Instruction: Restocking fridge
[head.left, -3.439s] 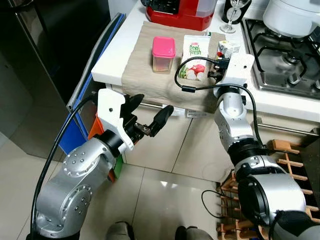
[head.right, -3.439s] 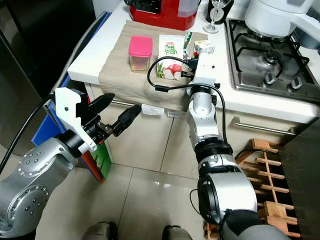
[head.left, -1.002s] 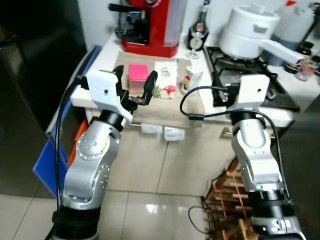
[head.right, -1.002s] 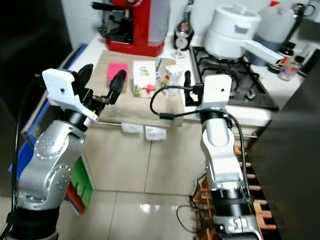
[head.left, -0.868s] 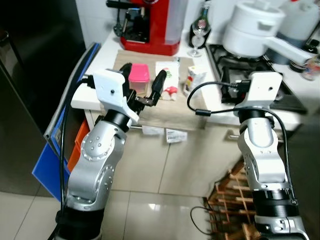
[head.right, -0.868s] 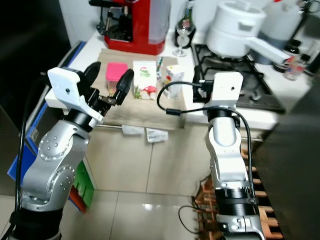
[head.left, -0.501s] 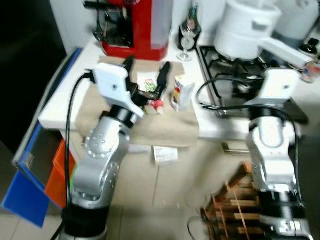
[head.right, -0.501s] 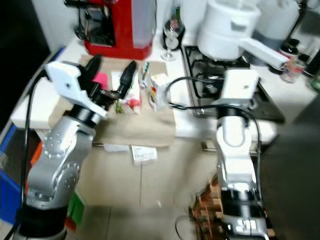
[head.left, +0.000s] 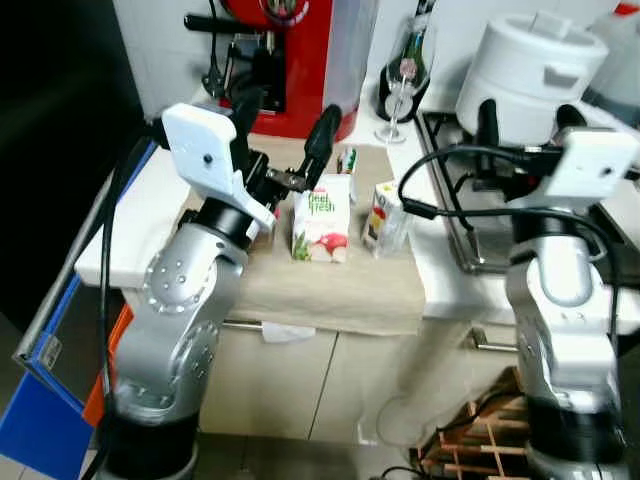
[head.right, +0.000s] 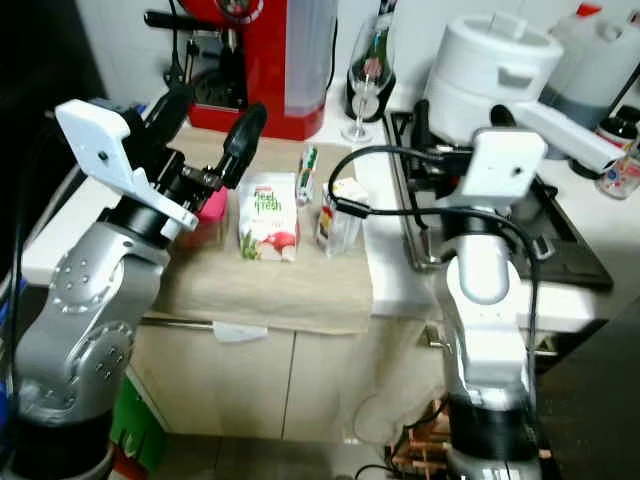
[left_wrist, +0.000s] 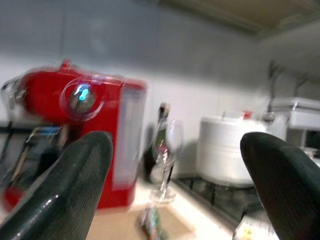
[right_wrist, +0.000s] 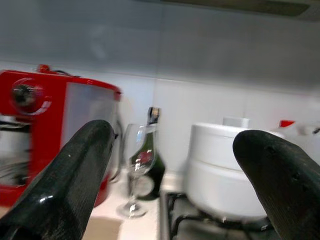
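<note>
I hold my left pincer (head.left: 283, 125) spread wide above the beige cloth (head.left: 340, 285) on the tabletop (head.left: 120, 245), its two black fingers (head.left: 322, 130) parted over the back edge of the cloth, in front of the red coffee machine (head.left: 300, 50). My right pincer (head.left: 525, 115) is raised over the hob side, near the white pot (head.left: 530, 75), and it too is released, grasping nothing.

The things to stock stand on the cloth: the peel-fresh carton (head.left: 322, 220) upright in the middle, a small clear-sided carton (head.left: 385, 215) just beside it on the right, and a pink-lidded tub (head.right: 207, 212) mostly hidden behind my left forearm. A thin tube-like item (head.left: 347, 160) stands behind the carton; I cannot tell what it is.

I judge I am only moving my empty pincers, not taking an item, though my left fingers hang just behind and above the peel-fresh carton. To take it well I should lower the pincer so the fingers straddle the carton's flat faces, low enough not to tip it, and squeeze gently since cardboard gives. The wine glass (head.left: 403, 85) stands behind, so I should lift straight up and draw back towards me rather than sweep sideways
</note>
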